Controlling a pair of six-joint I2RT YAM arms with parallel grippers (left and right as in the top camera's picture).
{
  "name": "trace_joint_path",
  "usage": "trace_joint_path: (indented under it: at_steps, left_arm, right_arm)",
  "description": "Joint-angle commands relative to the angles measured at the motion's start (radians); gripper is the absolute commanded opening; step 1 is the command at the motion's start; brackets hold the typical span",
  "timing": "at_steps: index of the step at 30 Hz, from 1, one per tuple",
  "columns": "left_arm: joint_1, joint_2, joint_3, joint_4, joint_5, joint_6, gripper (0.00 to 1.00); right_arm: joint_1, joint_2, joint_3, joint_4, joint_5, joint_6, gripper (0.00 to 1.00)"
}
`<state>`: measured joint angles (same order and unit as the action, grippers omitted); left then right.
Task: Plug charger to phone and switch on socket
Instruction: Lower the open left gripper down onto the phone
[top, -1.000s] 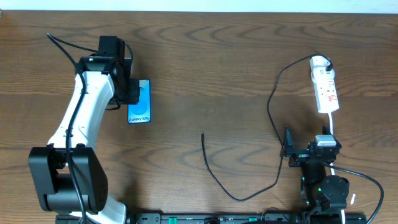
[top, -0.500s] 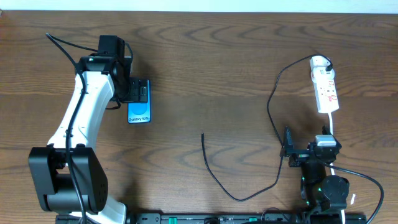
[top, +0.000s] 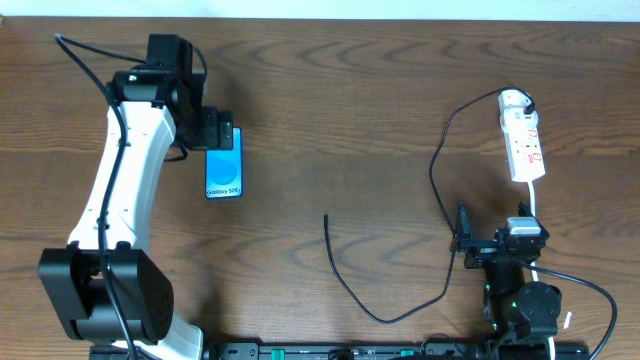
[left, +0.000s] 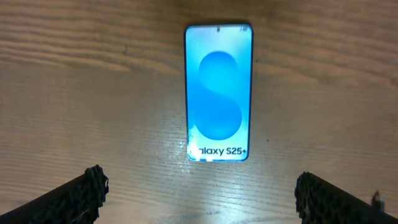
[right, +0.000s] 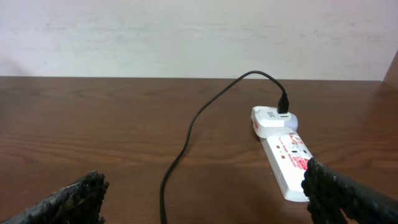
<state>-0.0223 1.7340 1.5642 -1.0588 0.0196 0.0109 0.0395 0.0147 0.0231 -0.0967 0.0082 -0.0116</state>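
**Q:** Where is the phone (top: 224, 168)?

**A:** In the overhead view it lies flat on the brown wooden table (top: 350, 100), left of centre, screen up. The screen is bright blue with dark "Galaxy S25" text at its lower end.

**Q:** What is the left gripper (left: 199, 190) doing?

**A:** Its two black fingers (left: 87, 193) stand wide apart and hold nothing. In the left wrist view they sit in the lower corners. The phone shows higher in the frame, clear of both.

**Q:** And the charger (top: 385, 320)?

**A:** A thin black cable. One end is plugged into a white adapter (right: 268, 119) at the top of the socket (top: 523, 140), a white strip at the upper right of the overhead view. The cable bulges left, runs down, curves along the lower middle and rises. Its free plug tip (top: 326, 216) lies on bare wood near the centre, well apart from the phone.

**Q:** And the right gripper (right: 205, 193)?

**A:** It sits at the lower right, just below the socket, with its fingers spread and empty. Its camera looks at the strip and adapter.
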Motion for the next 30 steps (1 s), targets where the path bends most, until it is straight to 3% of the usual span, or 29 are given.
trace_joint_path:
  at_steps: [1, 9, 16, 30]
  left_arm:
    - [0.003, 0.012, 0.024, -0.014, 0.007, -0.005, 0.98]
    - [-0.043, 0.095, 0.026, -0.044, 0.047, -0.004, 0.98]
    - [-0.085, 0.204, 0.064, -0.066, -0.009, -0.021, 0.98]
    - [-0.066, 0.222, 0.063, 0.006, -0.002, -0.058, 0.98]
  right_arm:
    - [0.004, -0.008, -0.007, 0.0, 0.008, -0.012, 0.99]
    - [0.004, -0.008, -0.007, 0.0, 0.008, -0.012, 0.99]
    - [0.004, -0.008, -0.007, 0.0, 0.008, -0.012, 0.99]
    - [0.004, -0.008, -0.007, 0.0, 0.008, -0.012, 0.99]
